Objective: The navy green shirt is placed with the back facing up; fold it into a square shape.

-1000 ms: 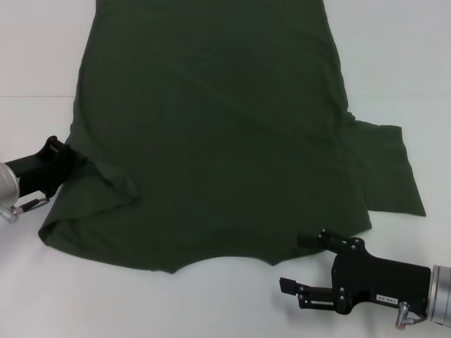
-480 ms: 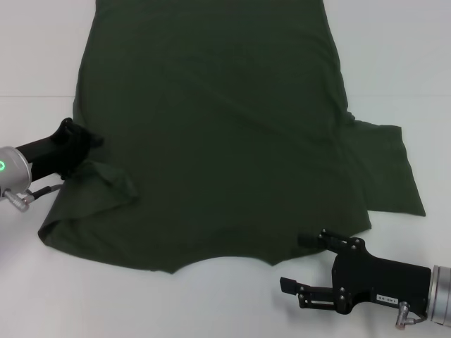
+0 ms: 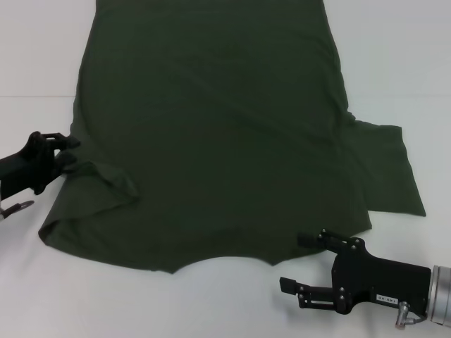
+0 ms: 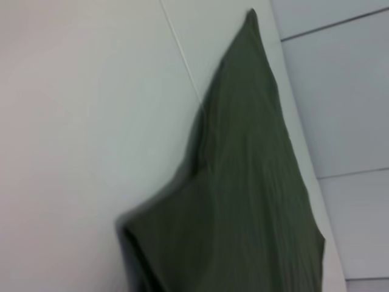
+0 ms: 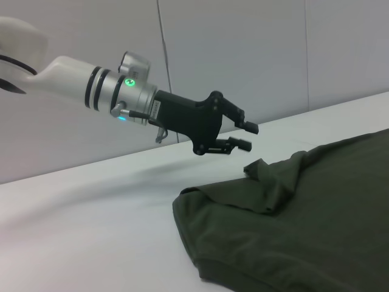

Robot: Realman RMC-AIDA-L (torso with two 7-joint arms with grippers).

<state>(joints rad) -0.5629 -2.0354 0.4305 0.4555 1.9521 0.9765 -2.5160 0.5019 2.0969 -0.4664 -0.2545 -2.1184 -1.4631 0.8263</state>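
Beside the navy green shirt (image 3: 218,127), left hand (image 3: 62,149) and right hand (image 3: 294,262), both released.

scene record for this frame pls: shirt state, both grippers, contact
shirt: navy green shirt spread on the white table, robot's-left sleeve folded in over the body, right sleeve flat
left gripper: just starting to open, raised beside the folded sleeve, holding nothing
right gripper: open, near the collar edge, off the cloth
contact: none visible
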